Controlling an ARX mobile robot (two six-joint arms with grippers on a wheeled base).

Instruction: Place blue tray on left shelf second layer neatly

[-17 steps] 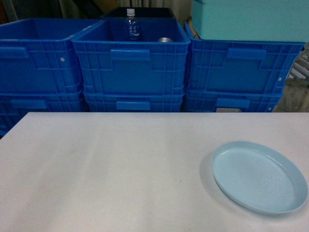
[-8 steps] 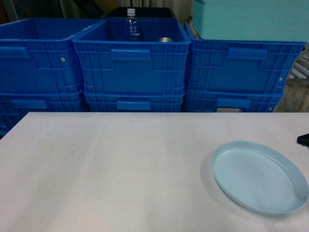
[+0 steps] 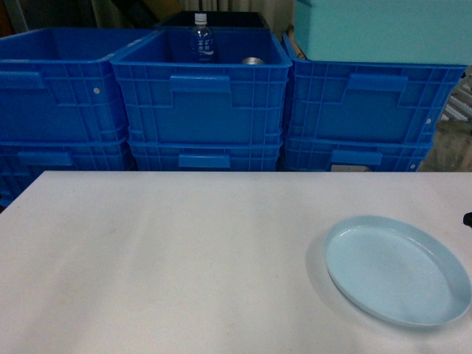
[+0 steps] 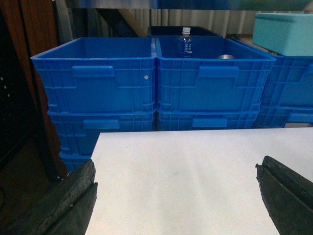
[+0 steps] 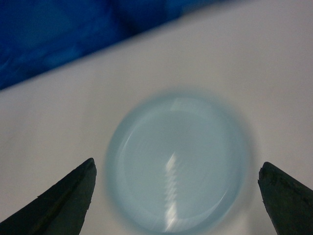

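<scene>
The blue tray point(image 3: 397, 270) is a pale round dish lying flat on the white table point(image 3: 184, 251), at the front right. My right gripper point(image 5: 177, 164) hovers above it, open. Its two dark fingers stand wide on either side of the blurred blue tray point(image 5: 178, 164) and touch nothing. In the head view only a dark sliver of the right arm point(image 3: 467, 218) shows at the right edge. My left gripper point(image 4: 176, 165) is open and empty over the table's left part point(image 4: 186, 181). The left shelf second layer is out of view.
Stacked royal-blue crates point(image 3: 203, 103) stand in a row just behind the table. The middle one holds a water bottle point(image 3: 200, 38) and a metal can point(image 3: 251, 61). A teal box point(image 3: 380, 29) sits on the right crate. A brown post point(image 4: 34, 73) stands left of the table.
A dark tip of the right arm came into the head view at the right edge, then drew back so that less shows now. The tray has stayed where it was.
</scene>
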